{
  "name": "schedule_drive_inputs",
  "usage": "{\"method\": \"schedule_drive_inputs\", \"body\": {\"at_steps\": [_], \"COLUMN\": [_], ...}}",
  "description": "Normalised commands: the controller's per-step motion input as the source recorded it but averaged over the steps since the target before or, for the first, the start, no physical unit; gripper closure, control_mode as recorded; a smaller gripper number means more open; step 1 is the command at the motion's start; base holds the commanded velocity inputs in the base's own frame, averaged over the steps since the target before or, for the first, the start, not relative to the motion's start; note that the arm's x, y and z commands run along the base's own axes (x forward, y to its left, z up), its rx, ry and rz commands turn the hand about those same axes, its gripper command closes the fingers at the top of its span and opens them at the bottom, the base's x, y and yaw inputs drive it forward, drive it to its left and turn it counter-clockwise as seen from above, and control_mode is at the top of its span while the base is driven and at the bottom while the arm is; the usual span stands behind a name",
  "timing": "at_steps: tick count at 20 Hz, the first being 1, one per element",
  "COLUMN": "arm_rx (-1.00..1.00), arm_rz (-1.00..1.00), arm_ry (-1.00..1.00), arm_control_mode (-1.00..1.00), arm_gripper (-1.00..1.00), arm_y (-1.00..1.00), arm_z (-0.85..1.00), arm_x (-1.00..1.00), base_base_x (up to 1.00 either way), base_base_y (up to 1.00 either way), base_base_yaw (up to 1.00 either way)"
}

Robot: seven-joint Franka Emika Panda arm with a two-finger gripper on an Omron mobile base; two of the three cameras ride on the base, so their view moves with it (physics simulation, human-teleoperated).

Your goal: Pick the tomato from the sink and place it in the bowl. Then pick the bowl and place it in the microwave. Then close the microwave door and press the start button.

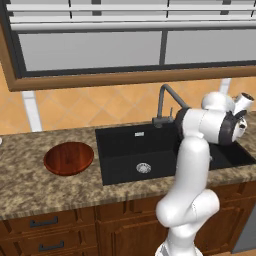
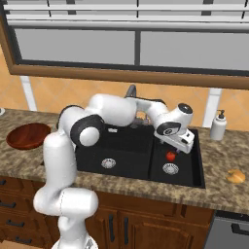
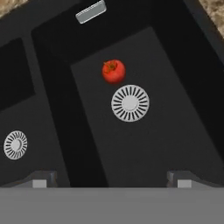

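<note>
I had the claw [image 2: 183, 144] spread wide and empty, poised above the right basin of the sink [image 2: 192, 168]. The tomato [image 2: 170, 156] lay below it on the basin floor, just beside the round steel drain [image 2: 170, 168], toward the faucet-side wall. It was a small, smooth, bright red ball, so no long axis mattered.

place: kitchen | signs: black sink [image 2: 131, 146] with faucet [image 1: 167, 102], granite counter [image 1: 30, 185], wooden cabinets [image 1: 50, 232], tiled wall [image 1: 100, 107]
</note>
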Motion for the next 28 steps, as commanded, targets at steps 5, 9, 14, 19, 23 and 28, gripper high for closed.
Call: {"method": "schedule_drive_inputs", "body": {"at_steps": [5, 9, 14, 19, 23, 28], "arm_rx": [0.04, 0.01, 0.06, 0.00, 0.00, 0.00], "arm_rz": [-0.05, -0.11, -0.13, -0.14, -0.07, -0.05], "arm_ry": [0.01, 0.01, 0.00, -0.01, 0.00, 0.00], "arm_control_mode": [-1.00, -1.00, -1.00, -1.00, -1.00, -1.00], "arm_gripper": [-1.00, -1.00, -1.00, -1.00, -1.00, -1.00], "arm_y": [-0.12, 0.00, 0.03, 0.09, 0.00, -0.02], "arm_z": [-0.49, -0.49, -0.55, -0.35, -0.43, -0.42], "arm_x": [0.28, 0.36, 0.48, 0.59, 0.47, 0.36], "base_base_x": [0.00, 0.00, 0.00, 0.00, 0.00, 0.00], "base_base_y": [0.00, 0.00, 0.00, 0.00, 0.00, 0.00], "base_base_yaw": [0.00, 0.00, 0.00, 0.00, 0.00, 0.00]}}
